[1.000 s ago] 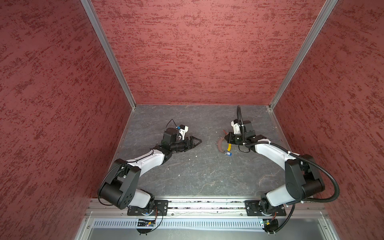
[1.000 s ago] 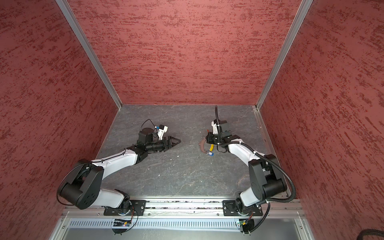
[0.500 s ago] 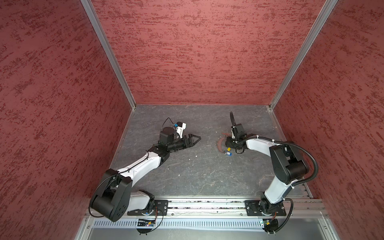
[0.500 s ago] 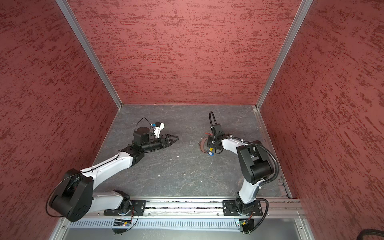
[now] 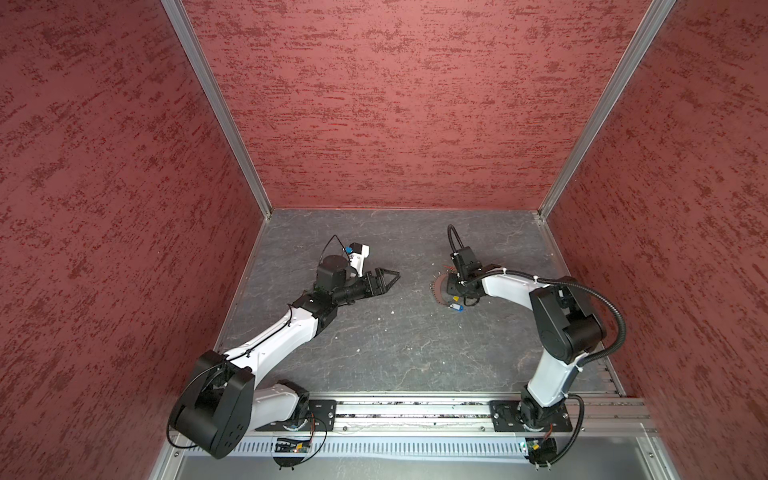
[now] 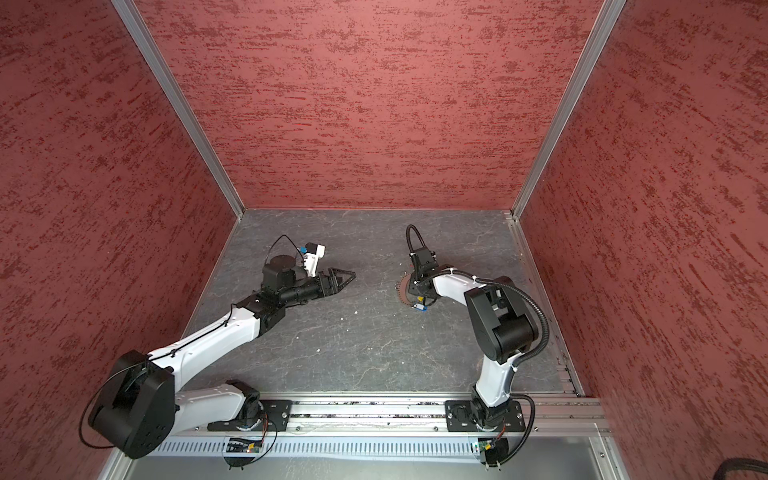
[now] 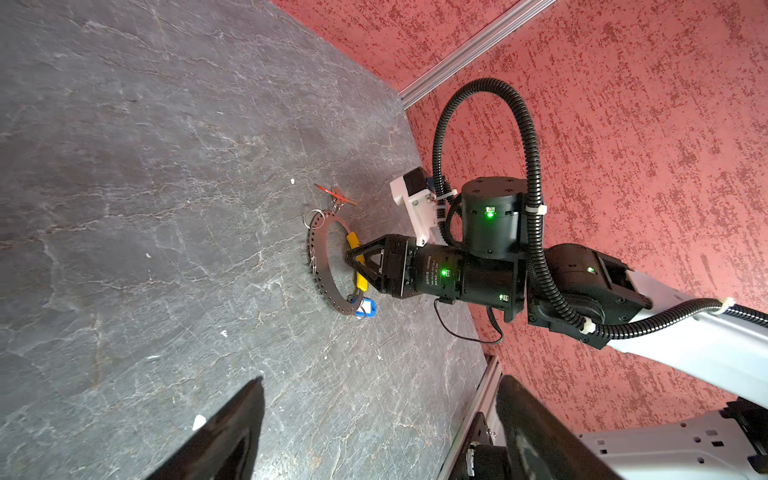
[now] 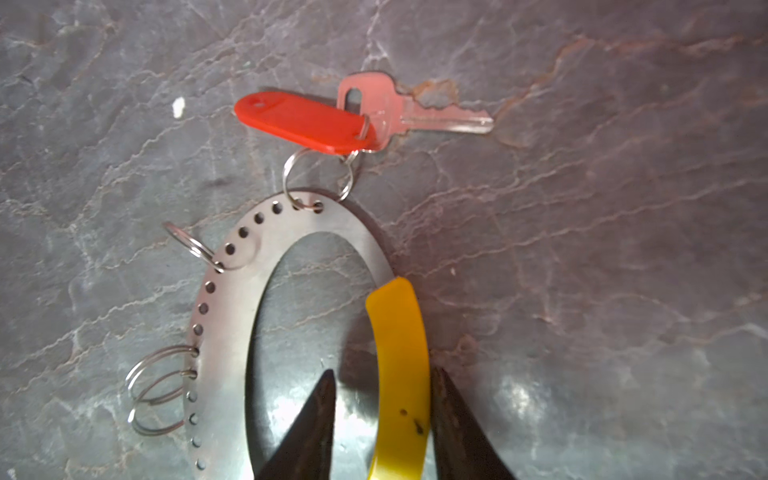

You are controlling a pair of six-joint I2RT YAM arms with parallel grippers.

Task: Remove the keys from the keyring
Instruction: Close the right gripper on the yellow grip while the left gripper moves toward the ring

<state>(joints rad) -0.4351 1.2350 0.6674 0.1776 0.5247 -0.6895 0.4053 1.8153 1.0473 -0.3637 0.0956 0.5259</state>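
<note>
Left of the keyring (image 8: 226, 316), the left tool (image 5: 392, 282) hovered with its jaws apart, empty. The keyring, a stiff, slick steel band with holes, lay flat on the counter (image 5: 415, 353). Its keys (image 8: 390, 104), on a red tag (image 8: 303, 120) and a blue tag (image 7: 368, 309), looked light, probably best pinched at a tag. The right tool (image 8: 384, 371) straddled its yellow segment (image 8: 399, 324), unclamped.

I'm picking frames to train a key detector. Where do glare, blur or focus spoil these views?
Right wrist view: red tag and key sharp; glare washes the keyring near the right gripper, whose fingertips are dark blurs. Left wrist view: the left gripper has out-of-focus fingers, keyring small yet crisp. Both top views: even light, keyring tiny.
</note>
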